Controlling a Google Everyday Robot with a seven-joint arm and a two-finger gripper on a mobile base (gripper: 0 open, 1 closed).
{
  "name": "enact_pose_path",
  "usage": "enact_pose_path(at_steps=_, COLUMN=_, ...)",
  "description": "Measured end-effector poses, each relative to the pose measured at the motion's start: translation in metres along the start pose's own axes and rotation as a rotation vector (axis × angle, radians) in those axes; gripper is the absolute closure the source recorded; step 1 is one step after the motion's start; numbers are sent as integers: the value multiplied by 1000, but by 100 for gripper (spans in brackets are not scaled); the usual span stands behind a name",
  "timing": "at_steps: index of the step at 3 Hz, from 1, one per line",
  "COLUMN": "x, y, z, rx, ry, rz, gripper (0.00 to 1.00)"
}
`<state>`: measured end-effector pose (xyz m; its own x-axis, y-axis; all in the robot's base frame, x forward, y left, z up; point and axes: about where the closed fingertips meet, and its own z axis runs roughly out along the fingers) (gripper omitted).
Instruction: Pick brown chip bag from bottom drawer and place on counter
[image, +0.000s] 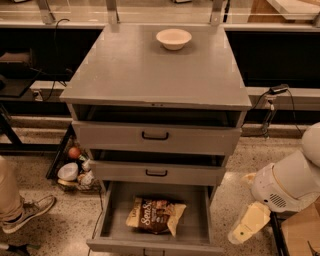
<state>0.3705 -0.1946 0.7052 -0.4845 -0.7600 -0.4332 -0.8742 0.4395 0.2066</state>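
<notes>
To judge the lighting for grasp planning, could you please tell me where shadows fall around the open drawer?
Camera view: warm, dim light; the brown chip bag lies lit in the bottom drawer; dark shadow fills the gap under the counter; the gripper, lower right beside that drawer, is lit.

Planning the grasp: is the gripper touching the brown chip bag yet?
Apart. The camera view shows the gripper outside the bottom drawer, to its right, with the drawer's side wall between it and the brown chip bag lying inside.

We count two upper drawers, one bottom drawer, one brown chip bag, one bowl, one counter, one gripper at lower right.
</notes>
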Motion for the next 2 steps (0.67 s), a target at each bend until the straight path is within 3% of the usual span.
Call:
enact_pose_path(at_steps=1, x=9, y=-11, z=26, rx=43, ry=31, rz=22, gripper=0)
enact_pose_path(at_steps=2, x=26, y=-31, z=89, rx=76, ry=54, rz=34, gripper=0)
